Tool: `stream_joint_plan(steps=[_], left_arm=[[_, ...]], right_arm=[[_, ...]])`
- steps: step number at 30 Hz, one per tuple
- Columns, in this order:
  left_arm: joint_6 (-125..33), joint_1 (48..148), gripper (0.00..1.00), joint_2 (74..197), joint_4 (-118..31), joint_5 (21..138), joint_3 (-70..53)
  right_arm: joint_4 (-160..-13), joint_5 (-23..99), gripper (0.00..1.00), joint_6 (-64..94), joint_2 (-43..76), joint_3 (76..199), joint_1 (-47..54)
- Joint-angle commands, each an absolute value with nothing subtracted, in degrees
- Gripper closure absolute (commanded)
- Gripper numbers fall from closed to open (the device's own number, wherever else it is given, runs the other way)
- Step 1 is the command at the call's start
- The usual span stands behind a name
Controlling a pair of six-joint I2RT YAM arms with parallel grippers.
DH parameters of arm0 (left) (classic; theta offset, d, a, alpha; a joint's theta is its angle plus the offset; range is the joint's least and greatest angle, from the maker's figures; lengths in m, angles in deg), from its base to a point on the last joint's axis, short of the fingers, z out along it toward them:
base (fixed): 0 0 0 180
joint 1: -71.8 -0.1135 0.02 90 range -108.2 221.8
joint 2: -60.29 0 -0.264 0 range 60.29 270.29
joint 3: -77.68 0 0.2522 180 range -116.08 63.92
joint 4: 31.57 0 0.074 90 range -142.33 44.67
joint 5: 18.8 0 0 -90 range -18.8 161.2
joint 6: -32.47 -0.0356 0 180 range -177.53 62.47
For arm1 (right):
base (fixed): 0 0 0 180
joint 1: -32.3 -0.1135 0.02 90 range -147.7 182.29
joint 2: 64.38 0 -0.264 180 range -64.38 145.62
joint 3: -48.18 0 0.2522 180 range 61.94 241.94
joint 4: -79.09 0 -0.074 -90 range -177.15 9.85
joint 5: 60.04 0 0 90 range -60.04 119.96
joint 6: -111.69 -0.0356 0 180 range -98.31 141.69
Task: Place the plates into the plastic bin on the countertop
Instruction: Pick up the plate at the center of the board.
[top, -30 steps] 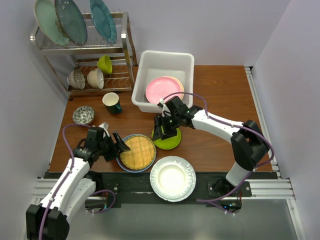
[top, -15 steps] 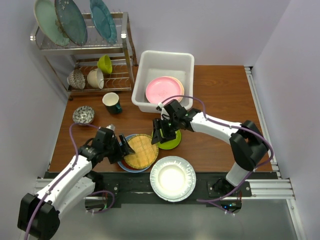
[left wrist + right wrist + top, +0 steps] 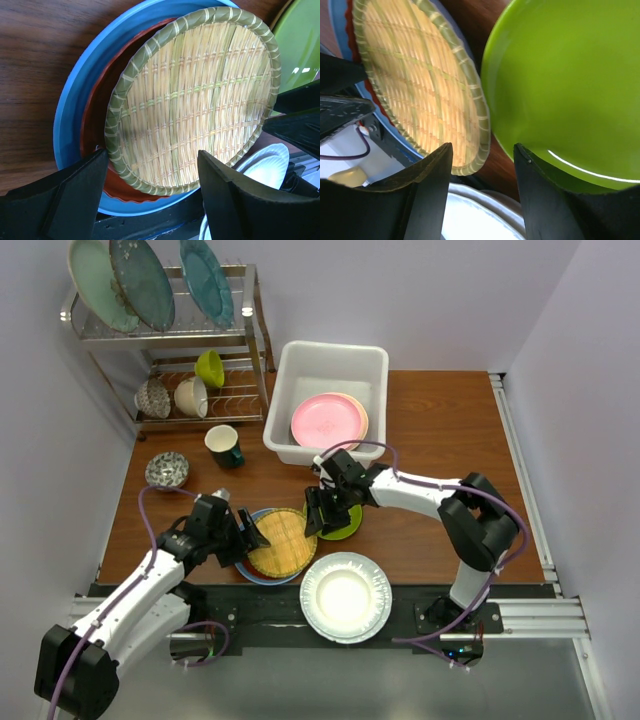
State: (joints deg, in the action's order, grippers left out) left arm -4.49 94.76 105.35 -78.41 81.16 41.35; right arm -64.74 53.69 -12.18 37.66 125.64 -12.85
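Round and without a long axis, the lime green plate [image 3: 345, 525] lies face up on the countertop [image 3: 440, 430], just in front of the white bin [image 3: 330, 355], where a pink plate [image 3: 327, 420] lies on a cream one [image 3: 362, 412]. The right gripper [image 3: 482, 145] hangs over its left rim, jaws apart, with the rim in the gap and nothing clamped. The left gripper [image 3: 152, 152] is likewise parted across the left edge of the woven gold plate [image 3: 195, 95]. That plate, stacked on a rust red plate [image 3: 92, 135] and a blue plate [image 3: 70, 110], crowds the green plate's left side, with a white fluted plate [image 3: 345, 596] just nearer.
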Motion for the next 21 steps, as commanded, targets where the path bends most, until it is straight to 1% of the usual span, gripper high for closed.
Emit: stream_joint_plan(steps=[1, 5, 6, 8, 10, 13, 14, 15, 16, 17, 19, 20, 21], left_arm=[[-3.9, 95.0, 0.23, 104.8, -76.3, 80.8, 41.4], [-3.8, 95.0, 0.23, 104.4, -76.3, 80.9, 41.7], [-3.8, 95.0, 0.23, 104.3, -76.4, 80.8, 41.6], [-3.9, 95.0, 0.23, 104.1, -76.6, 80.8, 41.6], [-4.0, 95.0, 0.23, 104.0, -76.8, 80.7, 41.8], [-4.1, 95.0, 0.23, 103.7, -77.0, 80.5, 41.6], [-4.3, 95.1, 0.23, 103.5, -77.1, 80.3, 41.3], [-4.4, 95.0, 0.23, 103.4, -77.7, 80.2, 41.2], [-4.5, 95.0, 0.23, 103.2, -78.0, 79.6, 40.8], [-4.8, 95.0, 0.23, 102.6, -78.4, 79.3, 40.1], [-5.2, 95.0, 0.23, 102.0, -79.9, 77.9, 38.6], [-5.4, 95.0, 0.22, 101.5, -80.2, 77.6, 38.2], [-5.7, 95.1, 0.22, 101.4, -81.1, 77.4, 37.7]], right_arm=[[-69.3, 52.9, 0.46, -14.0, 38.1, 123.7, -13.4], [-72.1, 54.9, 0.51, -14.7, 39.1, 122.8, -13.5], [-72.3, 54.7, 0.54, -14.9, 39.2, 122.8, -13.6], [-73.2, 54.8, 0.58, -15.0, 39.0, 122.4, -13.5], [-73.6, 54.7, 0.65, -15.0, 38.8, 122.4, -13.5], [-73.6, 54.1, 0.7, -15.1, 38.1, 122.4, -13.5], [-73.7, 54.0, 0.74, -15.2, 37.8, 122.2, -13.5], [-73.5, 53.9, 0.8, -15.1, 37.2, 122.3, -13.5], [-73.4, 54.0, 0.83, -15.1, 37.0, 122.3, -13.5], [-73.4, 54.0, 0.89, -15.1, 36.7, 122.4, -13.5], [-73.3, 54.0, 0.94, -15.2, 36.0, 122.3, -13.5], [-73.3, 54.1, 0.98, -15.3, 35.8, 122.3, -13.5], [-73.2, 54.1, 1.0, -15.3, 35.5, 122.4, -13.6]])
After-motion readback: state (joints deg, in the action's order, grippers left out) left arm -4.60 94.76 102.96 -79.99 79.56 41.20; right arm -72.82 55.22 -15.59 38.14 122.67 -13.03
